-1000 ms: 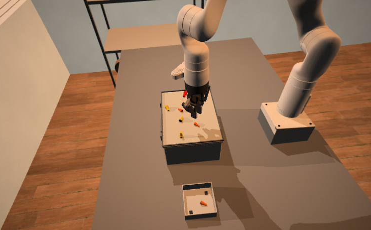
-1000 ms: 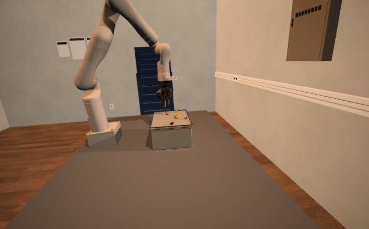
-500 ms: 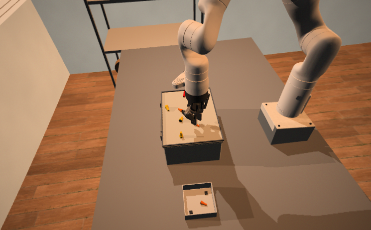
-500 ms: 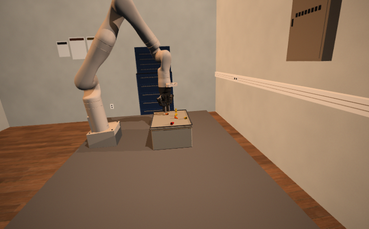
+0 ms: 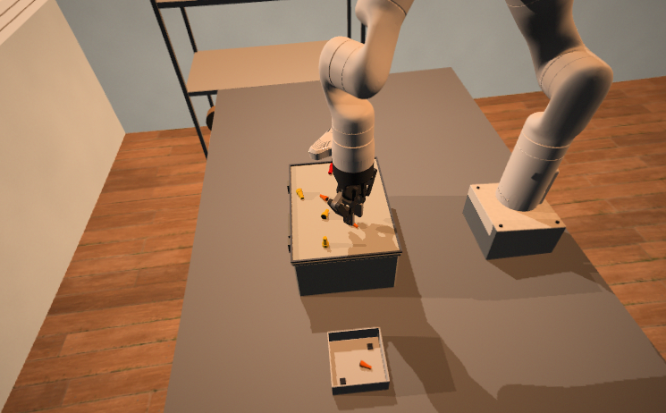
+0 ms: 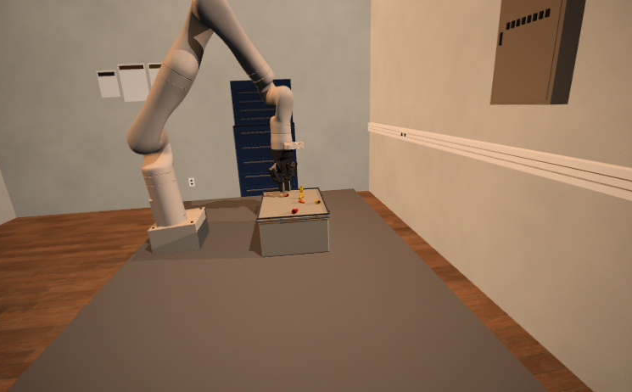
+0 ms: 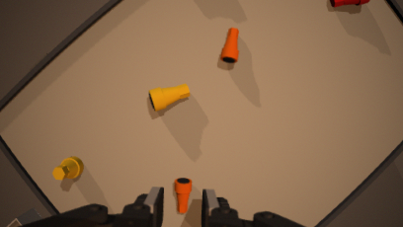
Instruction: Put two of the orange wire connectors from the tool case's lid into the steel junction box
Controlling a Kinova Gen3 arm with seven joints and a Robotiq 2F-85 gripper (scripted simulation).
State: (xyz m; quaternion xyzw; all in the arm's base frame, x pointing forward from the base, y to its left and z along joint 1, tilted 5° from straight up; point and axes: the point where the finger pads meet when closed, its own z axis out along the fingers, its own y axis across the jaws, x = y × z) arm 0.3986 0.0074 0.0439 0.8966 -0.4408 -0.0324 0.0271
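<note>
My gripper [image 5: 351,220] [image 6: 283,187] [image 7: 183,203] is low over the tool case's lid [image 5: 307,231] [image 7: 296,123] [image 6: 271,208]. Its fingers stand partly open on either side of an orange wire connector [image 7: 183,193] [image 5: 356,224] that lies on the lid, with a gap on both sides. A second orange connector [image 7: 230,45] [image 5: 323,197] lies farther along the lid. The steel junction box [image 5: 331,358] stands on the table in front of the case, with one orange connector [image 5: 365,365] lying inside it.
Yellow connectors [image 7: 169,96] [image 7: 68,169] [image 5: 299,193] [image 5: 324,241] and a red one [image 7: 348,2] [image 6: 294,210] also lie on the lid. The arm's base [image 5: 510,225] stands right of the case. A metal shelf rack [image 5: 253,66] is behind the table.
</note>
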